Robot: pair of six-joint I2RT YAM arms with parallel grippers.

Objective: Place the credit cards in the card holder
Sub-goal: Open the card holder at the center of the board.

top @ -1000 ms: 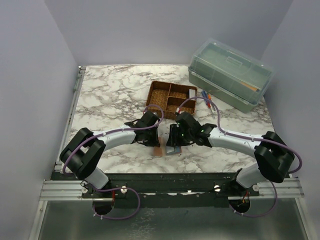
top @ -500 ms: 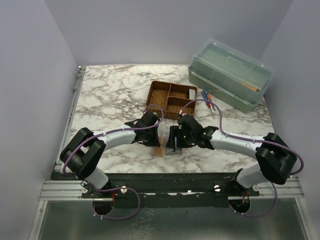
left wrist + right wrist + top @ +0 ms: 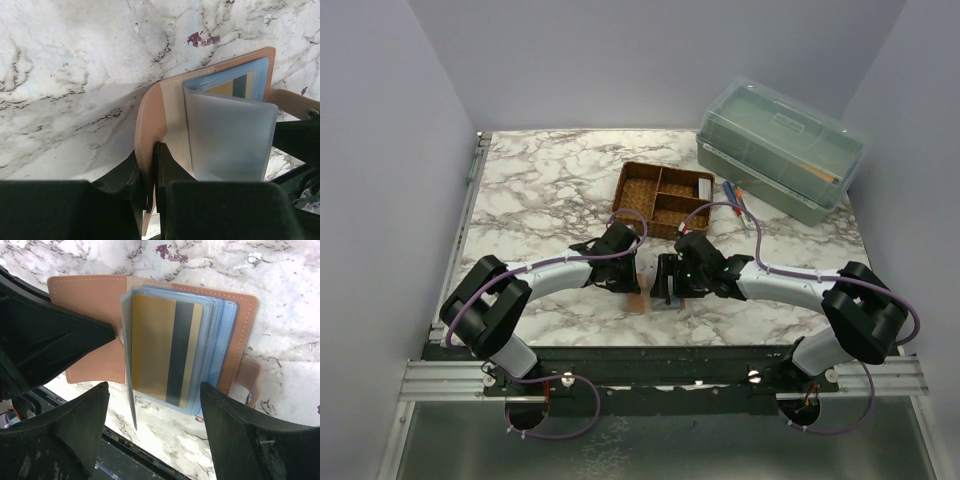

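The tan card holder (image 3: 90, 325) lies open near the table's front edge, also seen from above (image 3: 636, 298) and in the left wrist view (image 3: 150, 115). My left gripper (image 3: 149, 165) is shut on its left leather flap. A yellowish credit card (image 3: 165, 347) with a dark stripe sits inside a bluish clear pocket (image 3: 220, 340). One clear pocket leaf (image 3: 230, 140) stands up on edge. My right gripper (image 3: 155, 405) is open, its jaws wide on either side of the pockets, just above them. No loose cards show.
A brown woven divided tray (image 3: 662, 198) stands behind the wallet. A translucent green box (image 3: 780, 148) is at the back right, with red and blue pens (image 3: 736, 198) beside it. The table's front edge (image 3: 130, 460) is right by the wallet.
My right gripper has lowered slightly and opened wider over the wallet. The left arm has not moved.
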